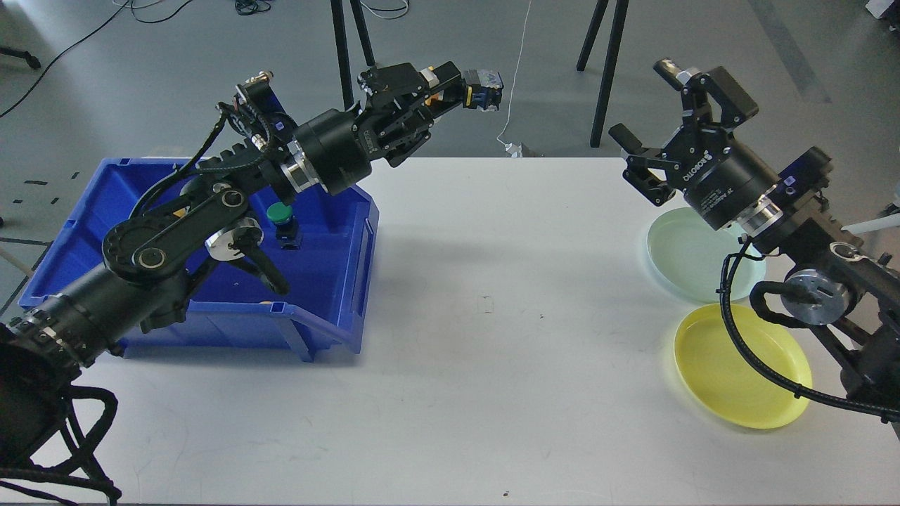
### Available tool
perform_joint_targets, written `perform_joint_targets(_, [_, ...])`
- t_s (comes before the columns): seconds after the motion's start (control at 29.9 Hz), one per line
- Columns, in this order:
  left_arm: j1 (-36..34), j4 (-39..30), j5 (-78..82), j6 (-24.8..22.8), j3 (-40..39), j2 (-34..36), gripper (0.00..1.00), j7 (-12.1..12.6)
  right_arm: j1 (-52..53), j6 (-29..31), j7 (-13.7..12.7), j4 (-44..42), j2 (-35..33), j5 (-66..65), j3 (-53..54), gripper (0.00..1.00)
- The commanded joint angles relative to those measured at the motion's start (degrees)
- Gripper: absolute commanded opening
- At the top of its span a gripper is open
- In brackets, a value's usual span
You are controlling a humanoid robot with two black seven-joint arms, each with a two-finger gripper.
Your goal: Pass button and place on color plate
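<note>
My left gripper [450, 88] reaches out above the table's far edge, right of the blue bin [211, 325]. It is shut on a button [481, 90] with a yellow cap and a dark blue-black base, held high in the air. My right gripper [643, 104] is open and empty, facing left toward the button, with a wide gap between them. It hovers above the pale green plate [685, 263]. The yellow plate [738, 376] lies in front of that, near the right edge. A green button [281, 211] stands in the bin; my left arm hides much of the bin's inside.
The white table [492, 337] spreads between the bin and the plates. Black stand legs [344, 70] and a white cable [517, 77] are on the floor behind the table.
</note>
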Motion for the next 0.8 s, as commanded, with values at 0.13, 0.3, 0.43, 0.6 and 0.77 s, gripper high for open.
perform_joint_targets(0.13, [0.3,0.1,1.4,0.0,0.1,-0.1,0.05,0.0,2.0,-1.3,0.0,-2.1,6.0,-0.2,-1.6,0.93])
perform_joint_targets(0.3, [0.3,0.1,1.5,0.0,0.1,-0.2,0.05,0.0,5.3,-1.5,0.1,-4.1,9.9,-0.2,-5.0,0.93])
perform_joint_targets(0.43, [0.3,0.1,2.6,0.0,0.1,-0.2,0.05,0.0,7.9,-1.6,0.1,-7.1,12.9,-0.2,-6.9,0.92])
perform_joint_targets(0.6, [0.3,0.1,2.6,0.0,0.1,-0.3,0.05,0.0,10.1,-1.9,0.2,-8.7,14.6,0.0,-6.9,0.92])
perform_joint_targets(0.77, [0.3,0.1,2.6,0.0,0.1,-0.3,0.05,0.0,11.2,-1.9,0.3,-9.5,15.3,-0.1,-7.5,0.9])
